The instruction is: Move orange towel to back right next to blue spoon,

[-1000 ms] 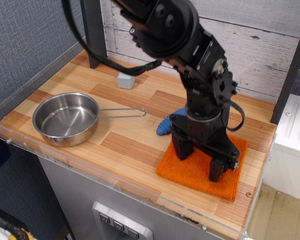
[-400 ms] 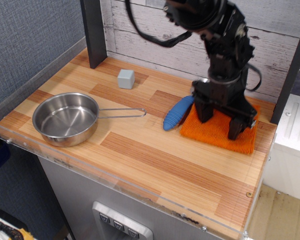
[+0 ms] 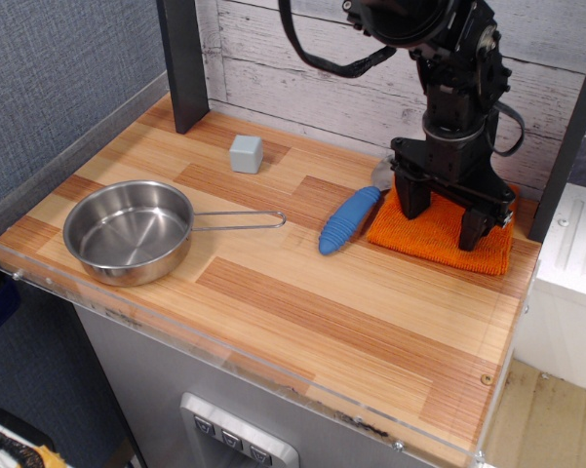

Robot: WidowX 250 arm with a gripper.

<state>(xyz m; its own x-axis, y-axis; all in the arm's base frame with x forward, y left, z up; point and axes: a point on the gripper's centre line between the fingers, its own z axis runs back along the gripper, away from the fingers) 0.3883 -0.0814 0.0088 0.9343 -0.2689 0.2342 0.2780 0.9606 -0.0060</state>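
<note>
- The black robot gripper [image 3: 444, 210], fingers spread apart, stands on the bright orange knitted towel [image 3: 439, 236], hiding its rear edge.
- The towel lies back right, just beside the blue-handled spoon [image 3: 349, 219], whose silver bowl is mostly hidden.
- The wooden table [image 3: 302, 312] has open room in front.

The orange knitted towel [image 3: 439, 237] lies at the back right of the wooden table [image 3: 302, 312], close to the plank wall. The black gripper [image 3: 445, 210] stands over it, fingers spread and touching the cloth. The blue-handled metal spoon [image 3: 349, 218] lies just left of the towel. The steel pan [image 3: 129, 231] sits front left, handle pointing right. The grey cube [image 3: 246, 153] rests behind the pan.
</note>
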